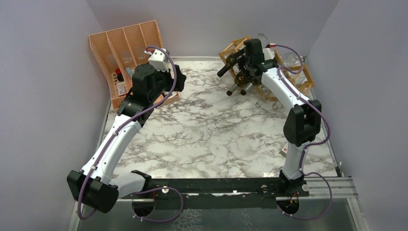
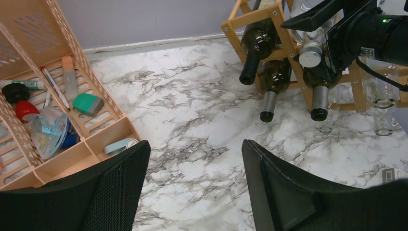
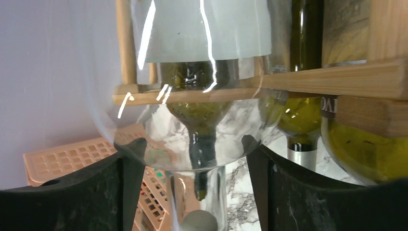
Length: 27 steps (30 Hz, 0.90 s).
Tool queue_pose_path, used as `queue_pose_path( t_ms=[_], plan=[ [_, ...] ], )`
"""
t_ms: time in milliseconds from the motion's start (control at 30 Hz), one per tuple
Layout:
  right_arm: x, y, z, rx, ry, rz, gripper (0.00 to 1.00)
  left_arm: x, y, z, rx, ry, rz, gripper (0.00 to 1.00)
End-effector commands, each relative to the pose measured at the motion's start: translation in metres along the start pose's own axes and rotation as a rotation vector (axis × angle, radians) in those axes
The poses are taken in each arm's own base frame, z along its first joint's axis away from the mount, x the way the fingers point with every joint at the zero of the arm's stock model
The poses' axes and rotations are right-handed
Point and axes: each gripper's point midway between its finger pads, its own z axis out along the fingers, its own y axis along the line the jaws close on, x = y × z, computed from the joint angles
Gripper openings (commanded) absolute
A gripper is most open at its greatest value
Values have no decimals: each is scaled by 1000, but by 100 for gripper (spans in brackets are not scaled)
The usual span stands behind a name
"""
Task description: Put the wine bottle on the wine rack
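The light wood wine rack (image 1: pixel 294 73) stands at the back right, and also shows in the left wrist view (image 2: pixel 284 29) and the right wrist view (image 3: pixel 337 77). It holds several dark green bottles (image 2: pixel 269 77) with their necks pointing out. A clear glass wine bottle (image 3: pixel 192 96) with a grey cap (image 2: pixel 310 54) lies in an upper cell. My right gripper (image 3: pixel 192 149) is at the rack (image 1: pixel 249 57), with its jaws apart on either side of the clear bottle's neck, not pressing it. My left gripper (image 2: pixel 195 159) is open and empty above the marble, near the organiser (image 1: pixel 177 79).
An orange-pink slotted organiser (image 1: pixel 127 43) with pens and small items leans at the back left (image 2: pixel 86 115). More clear bottles (image 2: pixel 382 103) sit in the rack's right cells. Purple walls close in the back and sides. The marble tabletop (image 1: pixel 207 130) lies between the arms.
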Motion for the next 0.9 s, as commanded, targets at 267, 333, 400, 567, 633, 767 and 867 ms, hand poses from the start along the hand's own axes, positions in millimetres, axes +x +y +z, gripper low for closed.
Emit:
queue_pose_path(
  t_ms=[267, 333, 400, 567, 633, 767, 867],
  plan=[
    [-28, 2, -35, -30, -74, 22, 97, -13, -4, -4, 14, -36, 11, 75],
    [-32, 2, -44, -39, -84, 23, 100, -12, -4, -4, 14, -34, 10, 76],
    [-35, -1, -51, -43, -91, 31, 100, -11, -4, -4, 12, -32, 1, 76],
    [-38, -7, -68, -59, -94, 19, 100, -9, -8, -4, 37, -25, -3, 78],
    [-40, -11, -77, -64, -97, 8, 100, -10, -9, -5, 38, -24, -2, 78],
    [-52, -17, -105, -95, -129, -46, 100, -20, -14, -12, 56, -26, 12, 80],
    [-62, -24, -133, -109, -147, -141, 100, -29, -22, -22, 95, -24, 22, 81]
  ],
)
